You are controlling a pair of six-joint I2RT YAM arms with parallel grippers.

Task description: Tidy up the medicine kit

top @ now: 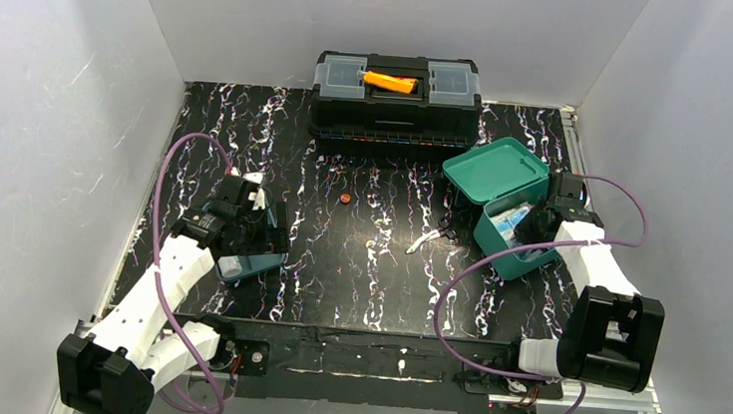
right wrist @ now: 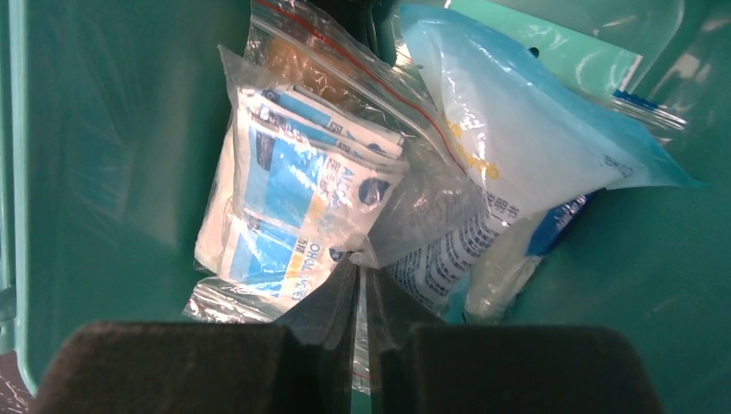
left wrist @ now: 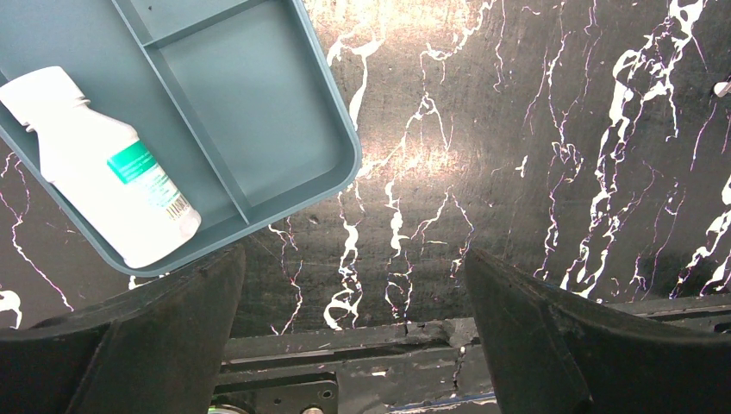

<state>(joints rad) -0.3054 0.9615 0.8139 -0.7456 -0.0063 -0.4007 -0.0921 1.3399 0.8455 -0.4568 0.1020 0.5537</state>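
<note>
Teal-green medicine kit [right wrist: 103,129] around the right gripper [right wrist: 358,297], a clear bag [right wrist: 302,190] of blue-and-white packets just ahead of it; ahead-left of the left gripper [left wrist: 353,259], a darker teal tray [left wrist: 250,95], white green-labelled bottle [left wrist: 95,164], white-veined black table [left wrist: 534,155].

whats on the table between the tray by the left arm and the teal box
Top view: a small metal tool lies between the inner tray and the medicine kit; a small brown round thing sits farther back.

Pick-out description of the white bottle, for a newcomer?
On the black marbled table's left side, by the left arm, sits a dark teal divided tray. The bottle lies sideways in one compartment: white, green-banded label, beside bare compartments.
</note>
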